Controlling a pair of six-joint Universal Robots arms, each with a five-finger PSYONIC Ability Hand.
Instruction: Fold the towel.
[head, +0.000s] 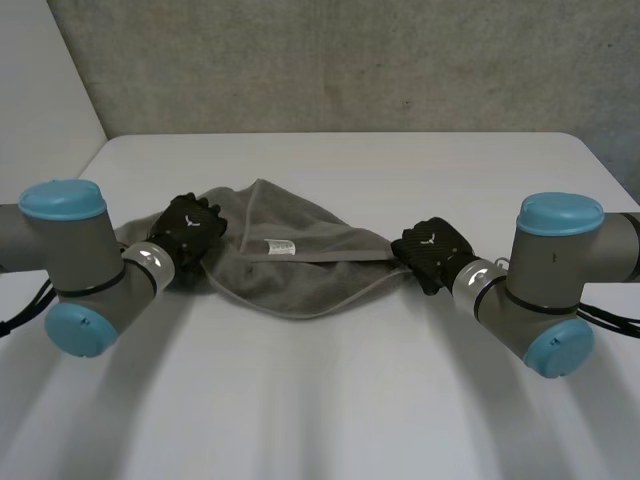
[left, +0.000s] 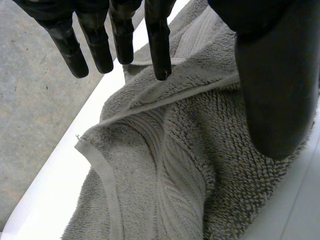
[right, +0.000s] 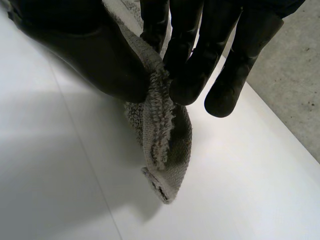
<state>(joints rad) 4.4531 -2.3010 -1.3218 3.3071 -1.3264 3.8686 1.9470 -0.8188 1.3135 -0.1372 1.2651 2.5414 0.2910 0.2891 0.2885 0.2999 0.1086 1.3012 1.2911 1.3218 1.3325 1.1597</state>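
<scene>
A grey towel lies crumpled on the white table, a white label on its middle. My left hand rests over the towel's left end. In the left wrist view its fingers are straight and spread above the towel, the thumb apart from them, nothing pinched. My right hand is at the towel's right end. There the thumb and fingers pinch a corner of the towel, which hangs down just above the table.
The table's far edge meets a grey concrete wall. A hemmed towel edge curls near the table's edge beside my left hand. Bare table spreads in front of the towel.
</scene>
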